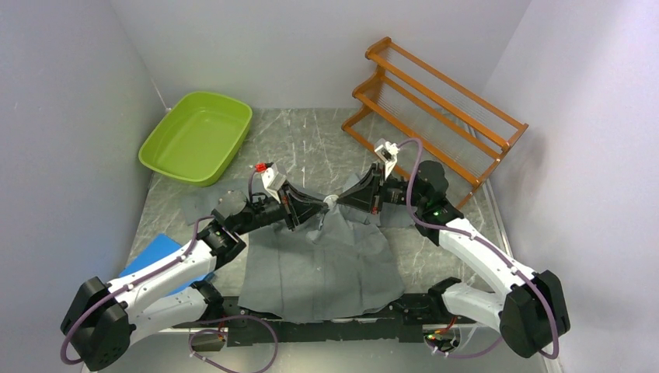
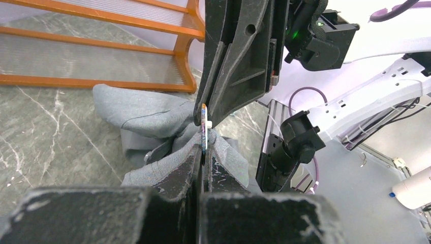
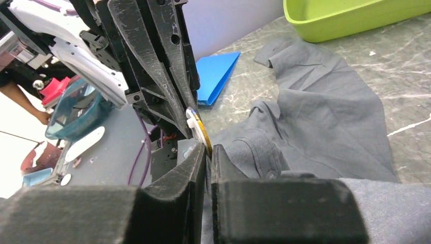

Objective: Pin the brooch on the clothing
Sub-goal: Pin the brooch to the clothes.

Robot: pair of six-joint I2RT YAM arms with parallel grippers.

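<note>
The dark-grey shirt [image 1: 326, 272] lies spread on the marble table, with one fold lifted at its upper middle. Both grippers meet tip to tip there. My left gripper [image 1: 317, 208] is shut on that fold of shirt [image 2: 152, 114], with cloth draped round its tips [image 2: 203, 150]. The brooch [image 2: 204, 129], a thin pale disc seen edge-on, stands between the two grippers. My right gripper [image 1: 342, 200] is opening at the brooch [image 3: 197, 126], whose yellow-white rim shows just above its tips [image 3: 209, 150]. The brooch's pin is hidden.
A green plastic tray [image 1: 198, 136] stands at the back left. An orange wooden rack [image 1: 435, 101] stands at the back right. A blue flat thing [image 1: 159, 252] lies by the left arm. White walls enclose the table on three sides.
</note>
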